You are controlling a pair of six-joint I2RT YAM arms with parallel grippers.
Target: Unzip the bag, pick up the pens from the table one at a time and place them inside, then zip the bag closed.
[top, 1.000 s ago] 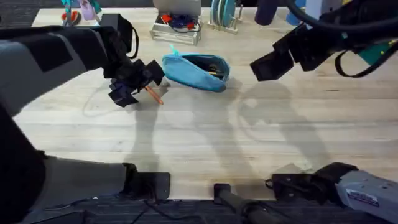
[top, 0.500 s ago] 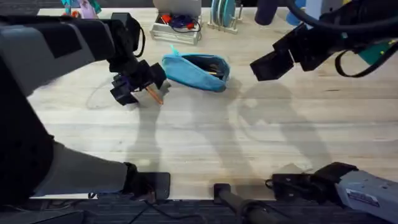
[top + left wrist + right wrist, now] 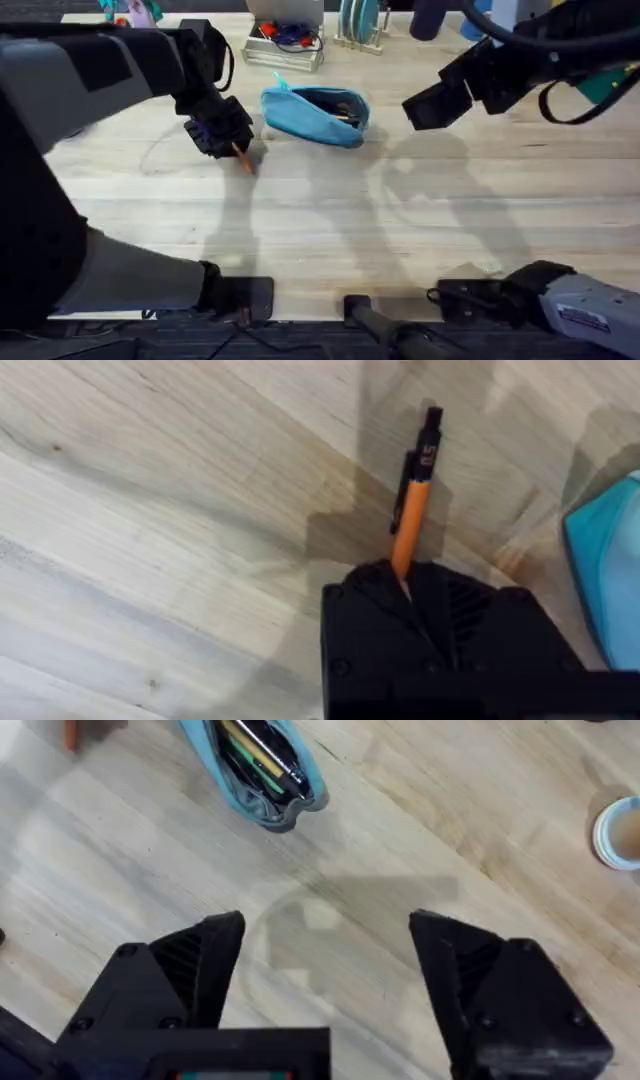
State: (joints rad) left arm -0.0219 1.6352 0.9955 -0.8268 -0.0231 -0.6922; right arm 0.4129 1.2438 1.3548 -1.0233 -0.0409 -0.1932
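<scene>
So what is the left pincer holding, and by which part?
The left pincer grips an orange pen by one end; its dark clip end sticks out.

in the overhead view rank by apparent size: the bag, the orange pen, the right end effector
1. Bag, the largest on screen.
2. Right end effector, open; it rides above the table, nearer the camera, so its rank is unsure.
3. Pen, clearly smallest, partly covered by the left end effector shut on it.

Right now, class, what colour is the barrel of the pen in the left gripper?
Orange, with a black tip and clip; the pen shows best in the left wrist view.
</scene>
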